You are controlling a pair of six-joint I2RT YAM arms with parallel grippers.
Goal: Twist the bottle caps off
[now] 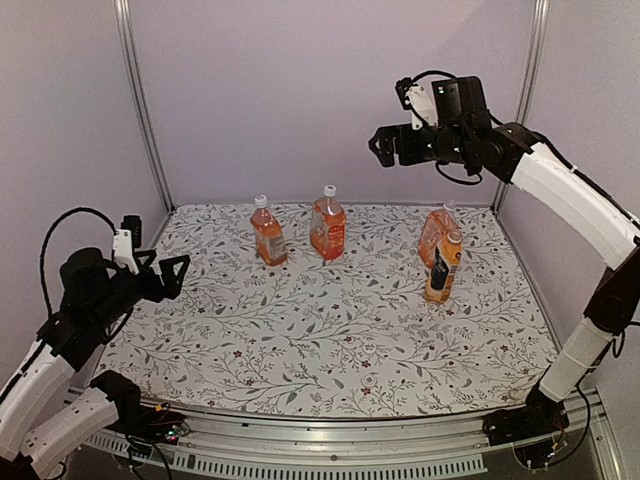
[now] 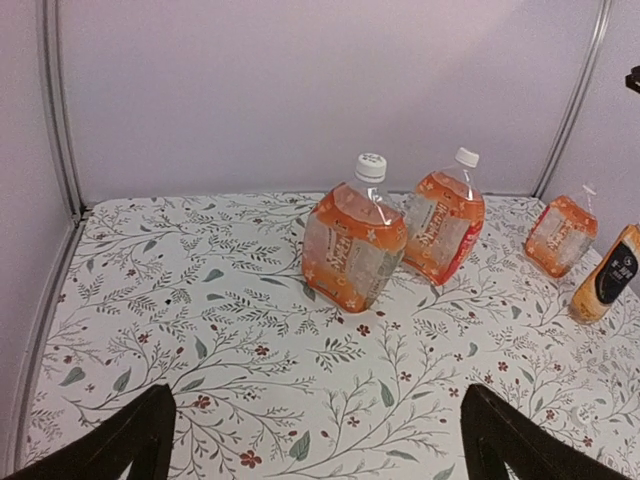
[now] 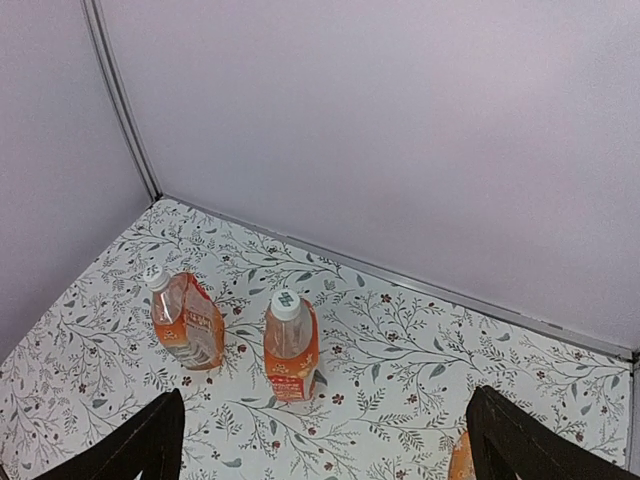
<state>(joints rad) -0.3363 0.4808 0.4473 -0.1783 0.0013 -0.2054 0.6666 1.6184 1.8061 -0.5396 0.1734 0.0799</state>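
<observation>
Black left fingers (image 2: pixel 145 432) and right fingers (image 3: pixel 160 440) gape wide, far from bottle caps (image 2: pixel 371 166).

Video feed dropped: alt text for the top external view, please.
Four bottles of orange drink stand on the floral table: the white-capped left bottle and middle bottle, and at right the rear bottle behind the black-labelled bottle. Both arms hold nothing: left gripper open low at left, right gripper open, high at right.
</observation>
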